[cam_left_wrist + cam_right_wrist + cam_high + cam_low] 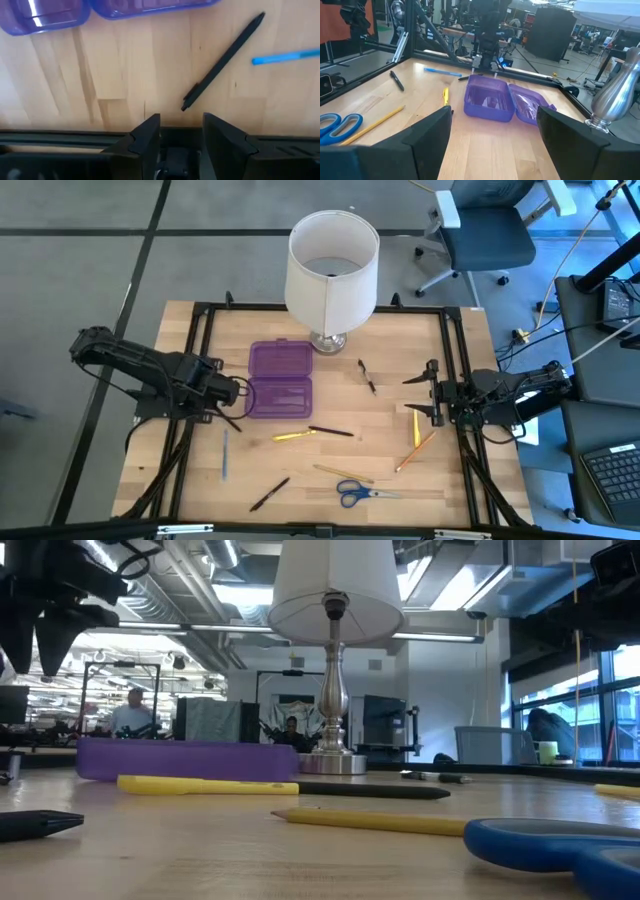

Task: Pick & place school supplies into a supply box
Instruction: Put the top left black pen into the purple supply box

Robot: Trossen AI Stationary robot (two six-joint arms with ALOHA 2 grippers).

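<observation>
the left gripper (181, 131), jaws parted and empty, hangs low beside the open translucent purple plastic box (280, 378), left of centre. the right gripper (425, 392) waits spread wide. a careless reach for the thin black pen (223, 59) could shove the box.

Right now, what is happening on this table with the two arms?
A two-arm robot is set to put school supplies into the open purple supply box, but nothing is held yet. The left end effector sits low beside the box, jaws apart, with a black pen lying just ahead of it. The right end effector waits wide open at the table's right side. Pencils, pens and the blue-handled scissors lie scattered on the wood, and a lamp stands behind the box.
</observation>
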